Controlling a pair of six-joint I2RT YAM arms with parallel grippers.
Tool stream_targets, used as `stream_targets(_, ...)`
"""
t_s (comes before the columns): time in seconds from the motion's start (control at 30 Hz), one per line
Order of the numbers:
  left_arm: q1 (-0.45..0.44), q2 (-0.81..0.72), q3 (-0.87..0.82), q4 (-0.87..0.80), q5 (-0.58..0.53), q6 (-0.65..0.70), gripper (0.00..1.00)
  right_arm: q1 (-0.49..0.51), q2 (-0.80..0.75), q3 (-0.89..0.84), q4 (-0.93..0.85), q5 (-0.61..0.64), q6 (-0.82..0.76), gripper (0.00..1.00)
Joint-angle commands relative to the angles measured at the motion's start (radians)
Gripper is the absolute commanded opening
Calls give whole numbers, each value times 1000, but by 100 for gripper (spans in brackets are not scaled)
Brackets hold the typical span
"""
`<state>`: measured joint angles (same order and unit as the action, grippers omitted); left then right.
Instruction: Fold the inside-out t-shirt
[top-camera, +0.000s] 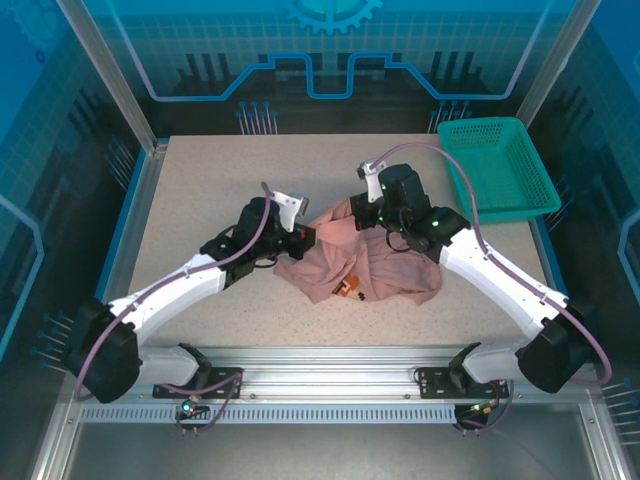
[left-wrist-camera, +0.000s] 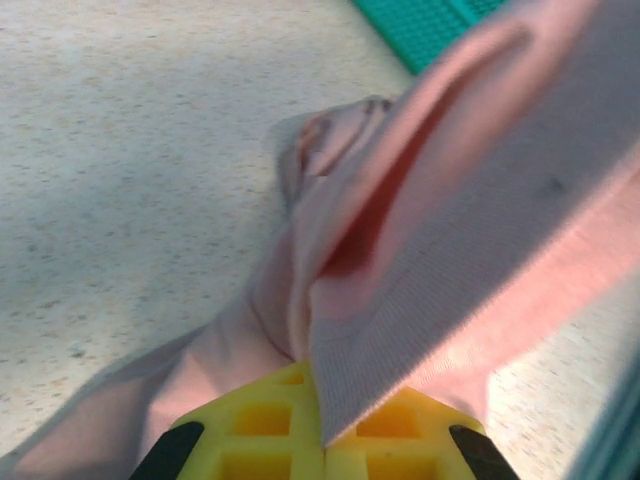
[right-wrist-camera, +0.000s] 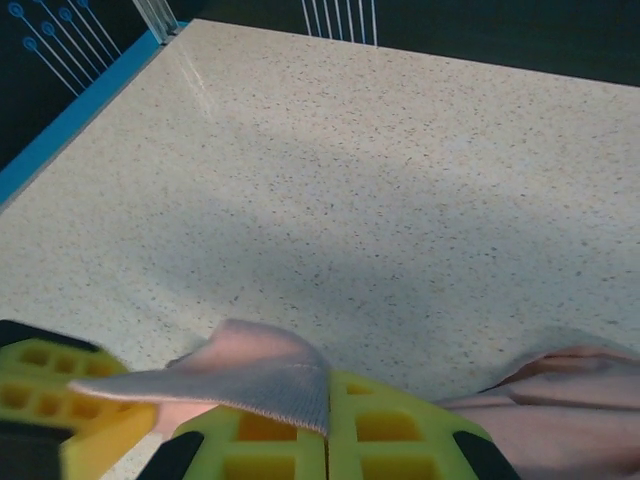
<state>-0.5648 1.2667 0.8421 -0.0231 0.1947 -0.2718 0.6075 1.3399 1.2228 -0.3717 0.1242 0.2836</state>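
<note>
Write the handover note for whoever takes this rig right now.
Left gripper: shut on an edge of the t-shirt.
Right gripper: shut on another edge of it.
The t-shirt lies bunched in the middle of the table, between the two grippers, with its printed mark on the near side. The teal mesh basket sits apart at the far right corner.
Done: both edges gripped.
Left: spread it flat, then fold; no fold is made yet.

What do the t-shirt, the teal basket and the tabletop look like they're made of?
The t-shirt looks like soft matte knit, probably cotton jersey: fine ribs show close up. The basket: rigid moulded plastic, open mesh. The tabletop: hard, speckled, faintly glossy, perhaps stone-look laminate.
</note>
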Motion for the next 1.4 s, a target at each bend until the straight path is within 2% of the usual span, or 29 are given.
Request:
stream_targets(0.0, 6, -72, -61, 86, 247, 71, 0, -44, 29, 82, -92, 9, -77, 3)
stream_targets(0.07, 5, -96, -89, 114, 358, 94, 0, -70, 55, 110, -134, -6, -95, 6)
stream_targets(0.13, 2, -108, -103, 130, 423, 106, 0, -90, 77, 131, -166, -19, -110, 8)
stream_targets(0.23, -10, -114, -108, 135, 445, 123, 0, -113, 105, 159, -206, -31, -128, 11)
stream_targets(0.33, -18, -114, -103, 133, 443, 141, 0, -126, 128, 178, -241, -31, -142, 16)
stream_targets(0.43, -45, -109, -81, 71, 394, 205, 0, -148, 146, 196, -272, -61, -144, 21)
stream_targets(0.67, -86, -78, -61, 0, 319, 281, 0, -241, 162, 194, -269, -232, -102, 27)
stream_targets(0.8, -96, -80, -58, -27, 260, 307, 0, -284, 176, 172, -247, -333, -70, 26)
stream_targets(1.0, -113, -49, -36, -57, 228, 331, 0, -289, 180, 127, -200, -465, -33, 21)
stream_targets(1.2, -127, -57, -32, -29, 279, 310, 0, -283, 162, 90, -206, -471, -23, 21)
stream_targets(1.37, -126, -78, -32, -35, 267, 306, 0, -272, 162, 68, -181, -526, -18, 25)
